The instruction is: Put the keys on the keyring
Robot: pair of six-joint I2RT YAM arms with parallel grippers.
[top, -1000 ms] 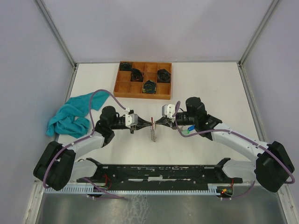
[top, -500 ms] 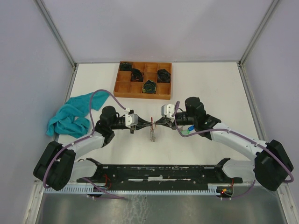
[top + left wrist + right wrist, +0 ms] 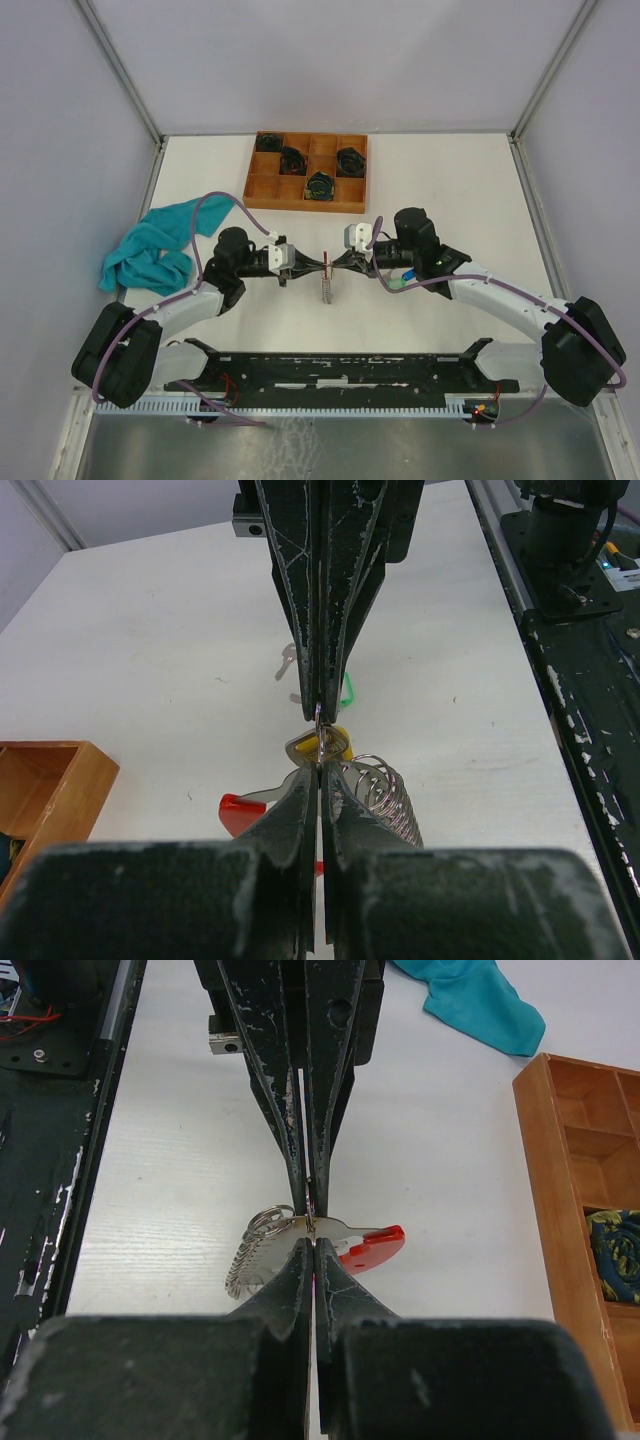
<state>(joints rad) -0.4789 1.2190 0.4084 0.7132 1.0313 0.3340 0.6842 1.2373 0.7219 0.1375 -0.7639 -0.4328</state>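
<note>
My left gripper and right gripper meet tip to tip above the table, both shut on a thin keyring seen edge-on between them. In the left wrist view my own left gripper faces the right gripper's fingertips. A yellow-tagged key hangs at the ring, and a red-tagged key and a coil of spare rings dangle beside it. The bunch hangs below the tips. A green-tagged key and a bare silver key lie on the table underneath.
A wooden compartment tray holding black coiled bundles stands at the back. A teal cloth lies at the left. Blue and green tags lie under the right arm. A black rail runs along the near edge.
The right arm has edged slightly to the left. Both grippers stay shut at the same meeting point.
</note>
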